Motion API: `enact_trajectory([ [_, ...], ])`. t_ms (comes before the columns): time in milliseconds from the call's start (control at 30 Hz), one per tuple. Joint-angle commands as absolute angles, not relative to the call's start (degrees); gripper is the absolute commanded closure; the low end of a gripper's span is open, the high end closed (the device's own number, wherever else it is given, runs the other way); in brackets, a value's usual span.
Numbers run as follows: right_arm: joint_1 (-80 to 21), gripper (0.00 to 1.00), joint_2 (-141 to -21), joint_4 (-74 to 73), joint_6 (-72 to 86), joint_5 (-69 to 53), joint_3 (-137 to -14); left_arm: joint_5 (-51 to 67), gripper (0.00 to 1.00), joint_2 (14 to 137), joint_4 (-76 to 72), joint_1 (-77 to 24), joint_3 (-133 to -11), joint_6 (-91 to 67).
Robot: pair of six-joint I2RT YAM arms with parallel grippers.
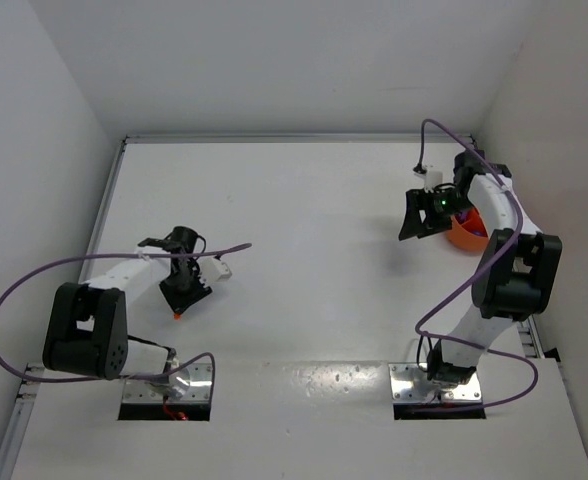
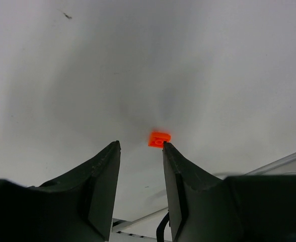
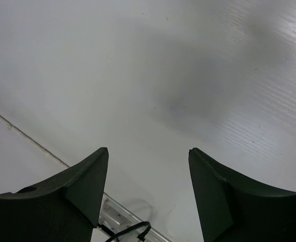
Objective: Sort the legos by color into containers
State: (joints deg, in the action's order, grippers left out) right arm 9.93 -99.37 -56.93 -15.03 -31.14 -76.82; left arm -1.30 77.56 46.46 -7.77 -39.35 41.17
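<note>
Sorting in progress: one orange-red lego (image 2: 159, 138) lies unsorted on the bench (image 1: 304, 250), just past the tips of the left claw (image 2: 141, 146), whose jaws stand apart and empty. The right claw (image 3: 148, 151), likewise apart, hangs beside the single orange bowl (image 1: 464, 238) (purple items inside). Counted: one lego, one container, two claws

On the left half of the table (image 1: 304, 200), your lone brick (image 2: 159, 139) lies just past the left gripper (image 2: 140, 146) — touching or nearly touching one fingertip, not between the two. Well apart, at the right edge, the bowl (image 1: 464, 238) sits partly under the right arm's wrist — the right gripper (image 3: 148, 150) hangs just left of it.
</note>
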Motion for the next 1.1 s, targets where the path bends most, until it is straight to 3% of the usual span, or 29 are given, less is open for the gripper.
enact_trajectory([
  [0, 9.6, 0.35, -99.1, -55.6, -15.0, -32.9, -77.5, -2.5, 0.55, 77.0, 47.3, -7.3, -37.7, 43.5],
  [1067, 9.1, 0.35, -99.7, -55.6, -14.5, -31.8, -78.6, -1.5, 0.51, 82.3, 40.2, -9.5, -36.0, 42.9],
])
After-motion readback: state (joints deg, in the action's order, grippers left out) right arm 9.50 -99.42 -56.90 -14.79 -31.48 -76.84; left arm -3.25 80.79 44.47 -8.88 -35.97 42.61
